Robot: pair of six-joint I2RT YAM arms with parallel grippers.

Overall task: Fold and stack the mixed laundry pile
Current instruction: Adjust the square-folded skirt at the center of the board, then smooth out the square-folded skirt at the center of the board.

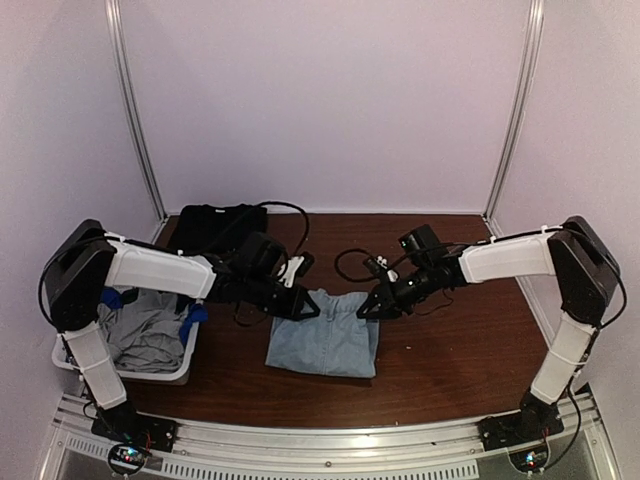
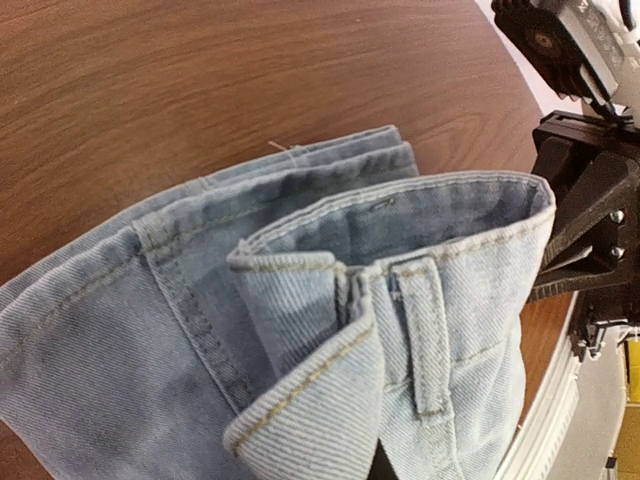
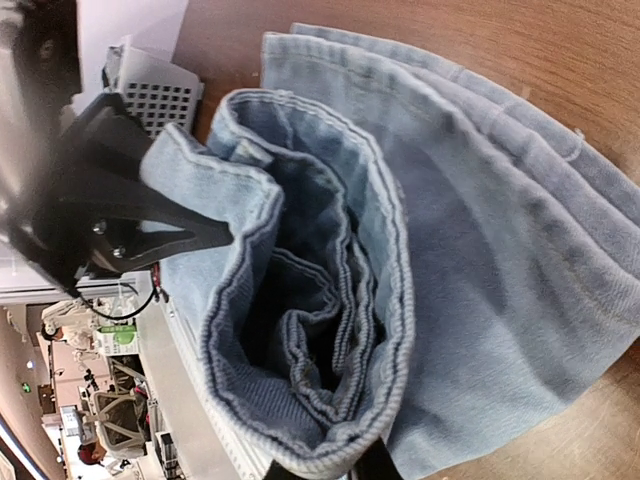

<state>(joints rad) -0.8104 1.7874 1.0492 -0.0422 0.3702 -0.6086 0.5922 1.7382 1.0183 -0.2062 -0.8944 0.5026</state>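
Wooden table (image 1: 450, 350): one denim piece (image 1: 325, 345), two grippers (image 1: 305, 308) (image 1: 368, 310) clamping.

The left end effector (image 3: 195, 215) apparently pinches the denim piece (image 3: 480, 220) at its waistband.

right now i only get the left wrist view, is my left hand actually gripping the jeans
observer: yes, the right wrist view shows the left hand pinched shut on the waistband of the jeans.
operator: ok, anything else out there that i can't see
observer: a black shirt lies at the far left of the table, apart from the jeans.
operator: and the rest of the laundry
observer: grey clothes sit in a white basket at the table's near left edge.
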